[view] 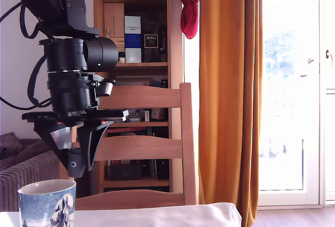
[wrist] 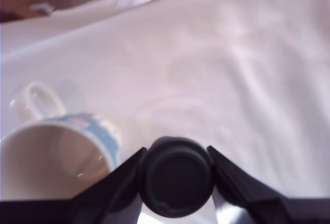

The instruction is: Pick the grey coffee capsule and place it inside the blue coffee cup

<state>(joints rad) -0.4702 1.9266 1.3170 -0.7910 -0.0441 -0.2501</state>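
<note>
Clamped between both jaws of the gripper (wrist: 176,178): the capsule (wrist: 177,176) (dark, round face toward the wrist camera), raised above the white cloth (wrist: 232,69). Beside and below it, the cup (wrist: 54,154), upright, cream inside showing empty, handle on the far side. Seen from outside, gripper (view: 78,160) pointing down above and to the right of the cup (view: 47,202). Behind, a wooden chair (view: 141,148).

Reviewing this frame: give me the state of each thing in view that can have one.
gripper: shut on the grey coffee capsule, raised above the table.
grey coffee capsule: held between the fingers, off the table, not yet in the cup.
blue coffee cup: upright on the white tablecloth, inside looks empty.
</note>
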